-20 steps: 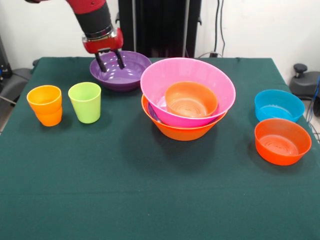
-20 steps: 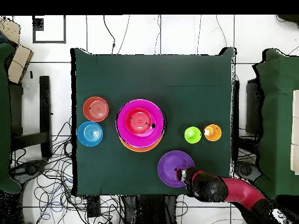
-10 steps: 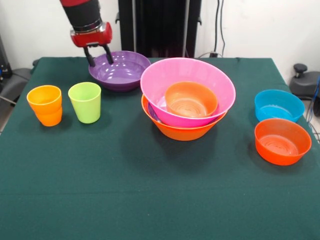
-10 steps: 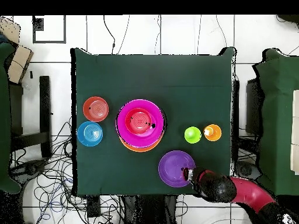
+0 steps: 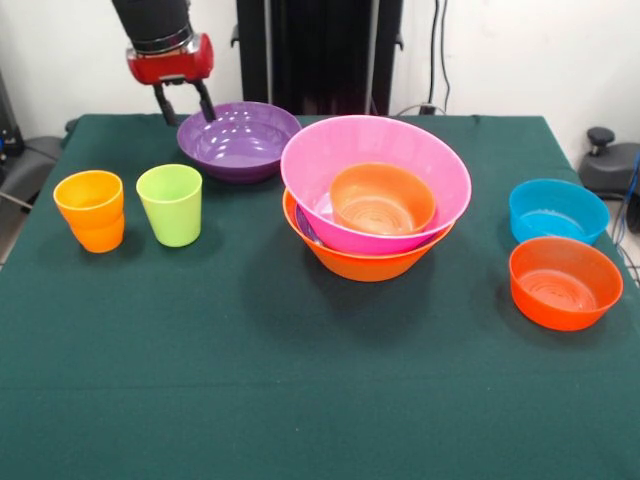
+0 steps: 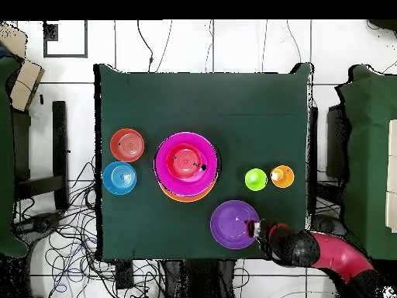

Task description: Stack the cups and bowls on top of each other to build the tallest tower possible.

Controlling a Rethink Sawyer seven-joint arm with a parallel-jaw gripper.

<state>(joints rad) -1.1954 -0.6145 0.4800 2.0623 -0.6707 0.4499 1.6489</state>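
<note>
While the green table (image 5: 300, 400) holds the tower (image 5: 375, 205) in its middle (a red bowl (image 5: 382, 198) sits inside), the purple bowl (image 5: 240, 140) lies behind, and the gripper (image 5: 184, 102) hangs open at its rim, holding nothing.

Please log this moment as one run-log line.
gripper: open, empty, at purple bowl rim | tower: four bowls visible | cups: unstacked

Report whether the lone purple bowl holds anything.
Empty. The purple bowl sits upright on the table, bare glossy inside; the gripper hangs at its rim, jaws open.
</note>
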